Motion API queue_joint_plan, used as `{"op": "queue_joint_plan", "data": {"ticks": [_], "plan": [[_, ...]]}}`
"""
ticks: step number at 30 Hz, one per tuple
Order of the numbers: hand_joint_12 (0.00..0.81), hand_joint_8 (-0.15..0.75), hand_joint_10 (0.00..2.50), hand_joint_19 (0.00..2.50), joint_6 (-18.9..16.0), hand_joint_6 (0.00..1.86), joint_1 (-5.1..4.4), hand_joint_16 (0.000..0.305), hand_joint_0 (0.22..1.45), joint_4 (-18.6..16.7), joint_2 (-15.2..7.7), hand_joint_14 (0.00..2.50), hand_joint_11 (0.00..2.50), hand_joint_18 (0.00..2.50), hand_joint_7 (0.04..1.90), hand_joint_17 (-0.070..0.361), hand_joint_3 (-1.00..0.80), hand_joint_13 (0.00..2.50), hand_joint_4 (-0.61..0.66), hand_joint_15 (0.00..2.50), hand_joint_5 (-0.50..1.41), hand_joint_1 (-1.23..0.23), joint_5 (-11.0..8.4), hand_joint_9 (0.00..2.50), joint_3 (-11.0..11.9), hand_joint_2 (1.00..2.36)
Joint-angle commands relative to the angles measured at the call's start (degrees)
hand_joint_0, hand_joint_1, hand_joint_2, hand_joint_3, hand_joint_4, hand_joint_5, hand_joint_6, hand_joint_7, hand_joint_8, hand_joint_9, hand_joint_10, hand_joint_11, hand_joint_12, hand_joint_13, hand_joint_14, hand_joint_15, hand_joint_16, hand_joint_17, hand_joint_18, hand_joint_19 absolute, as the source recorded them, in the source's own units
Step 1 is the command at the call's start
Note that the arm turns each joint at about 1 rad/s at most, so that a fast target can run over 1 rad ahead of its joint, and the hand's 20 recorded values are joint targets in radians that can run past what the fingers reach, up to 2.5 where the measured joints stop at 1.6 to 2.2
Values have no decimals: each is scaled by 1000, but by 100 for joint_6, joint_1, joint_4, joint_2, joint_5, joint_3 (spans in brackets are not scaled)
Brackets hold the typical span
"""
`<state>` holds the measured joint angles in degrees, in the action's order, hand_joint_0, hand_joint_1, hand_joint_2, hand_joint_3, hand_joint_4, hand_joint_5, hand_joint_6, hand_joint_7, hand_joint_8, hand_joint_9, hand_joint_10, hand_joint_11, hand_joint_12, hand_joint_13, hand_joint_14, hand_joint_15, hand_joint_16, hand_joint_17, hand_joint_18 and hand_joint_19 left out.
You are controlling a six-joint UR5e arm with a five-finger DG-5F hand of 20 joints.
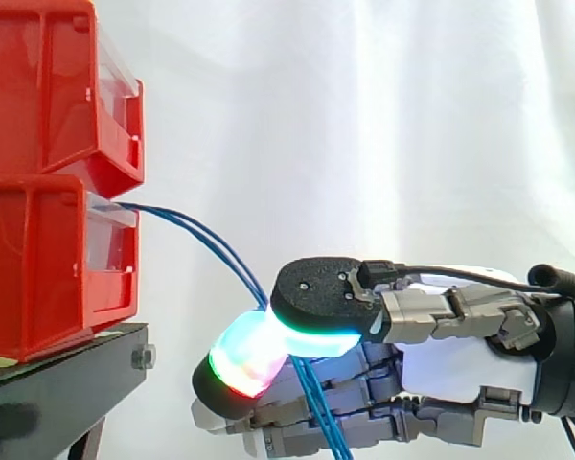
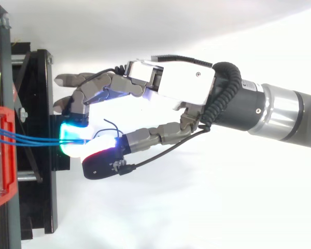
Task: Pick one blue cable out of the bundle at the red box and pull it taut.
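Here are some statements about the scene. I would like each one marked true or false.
1. The blue cables come out of the lower red bin. True.
2. The hand is open and away from the cables. False: it pinches them between its glowing pads.
3. The lower red bin rests on a black stand. True.
4. In the side view, the cables rise from the bin to the hand. False: they slope down to the hand and hang below it.
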<state>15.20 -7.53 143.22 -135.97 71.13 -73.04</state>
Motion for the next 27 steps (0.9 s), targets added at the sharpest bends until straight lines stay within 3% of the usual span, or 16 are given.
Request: {"op": "queue_joint_plan", "data": {"ticks": [1,14,20,27], "plan": [[344,325,3,43,-35,892,6,51,632,4,0,2,194,187,928,114,-179,241,115,48,-166,-853,6,542,0,1018],[347,314,4,30,-281,872,15,51,652,496,132,1,196,181,916,115,-498,225,202,44,-168,-903,94,528,0,1000],[357,329,3,83,-290,874,24,53,550,681,220,1,200,150,890,119,-500,210,204,71,-164,-820,85,527,0,1000],[361,339,3,98,-307,856,24,54,524,962,299,2,190,133,864,121,-500,199,197,69,-159,-711,94,535,9,1000]]}}
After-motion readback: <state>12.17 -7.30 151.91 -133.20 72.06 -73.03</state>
